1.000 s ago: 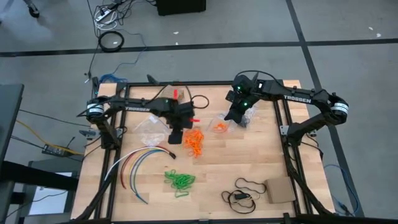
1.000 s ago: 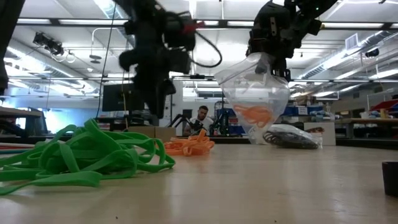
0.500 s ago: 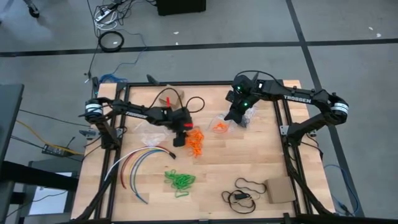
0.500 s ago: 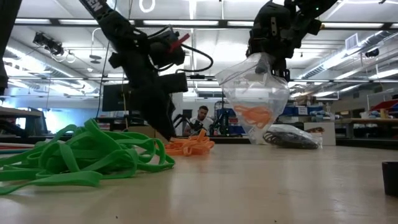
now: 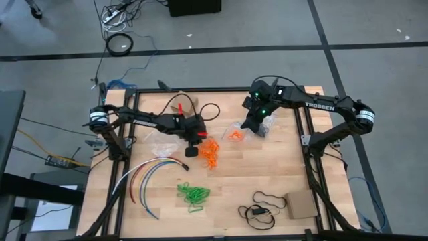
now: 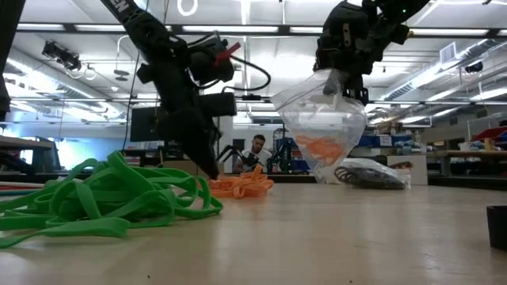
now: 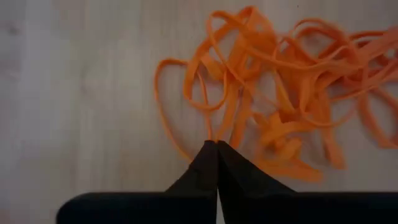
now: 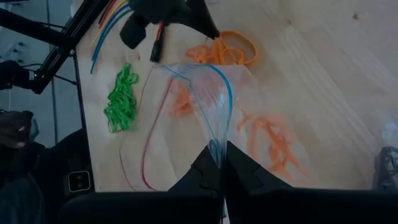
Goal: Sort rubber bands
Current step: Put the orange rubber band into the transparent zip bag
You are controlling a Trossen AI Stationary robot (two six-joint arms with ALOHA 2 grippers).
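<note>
Spanning most of the high view, the wooden table [image 5: 267,171] carries both arms and three colours of rubber bands. Reaching in from the left, the left gripper [image 7: 217,144] is down at the left edge of the orange rubber band heap [image 5: 209,153] near the table's middle, its fingers pressed together with orange strands right at the tips; whether a band is actually pinched cannot be told. At the far right of centre, the right gripper [image 8: 219,148] hangs above the table with its fingers pinched on the top edge of a clear plastic bag [image 6: 323,123], which hangs open below it and holds a few orange bands [image 6: 322,146]. Left of the orange heap lies a second clear bag [image 5: 158,139]. Coloured cables [image 5: 144,173] curve along the near left. The green rubber band heap [image 5: 193,195] sits near the front, middle. A dark band pile [image 6: 371,176] lies on the table beside the hanging bag.
</note>
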